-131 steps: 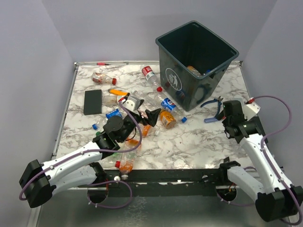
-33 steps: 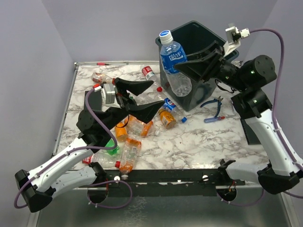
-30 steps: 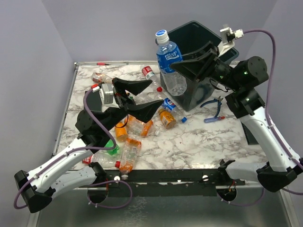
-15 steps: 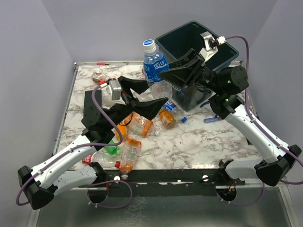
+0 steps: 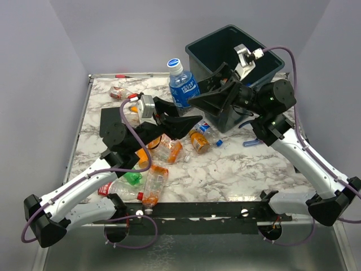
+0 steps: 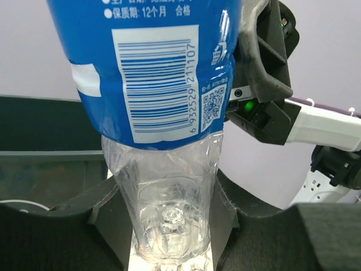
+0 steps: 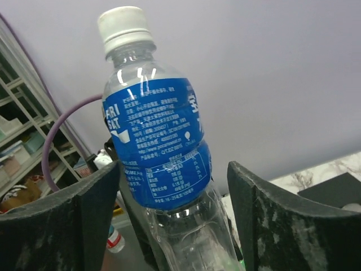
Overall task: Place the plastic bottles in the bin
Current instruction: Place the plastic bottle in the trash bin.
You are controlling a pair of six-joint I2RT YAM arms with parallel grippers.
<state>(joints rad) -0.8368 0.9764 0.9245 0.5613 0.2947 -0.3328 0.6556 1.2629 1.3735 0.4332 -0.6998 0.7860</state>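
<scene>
**Upright bottle (image 5: 181, 84) in my left claw (image 5: 180, 112), bin (image 5: 217, 48) just beyond**

Nearest, my left claw is clamped on the bottle's clear base, long axis vertical, above the tabletop (image 5: 225, 169). My right claw (image 5: 194, 93) stands open astride the blue label, gripping nothing. The bin lies behind, to the bottle's right.
</scene>
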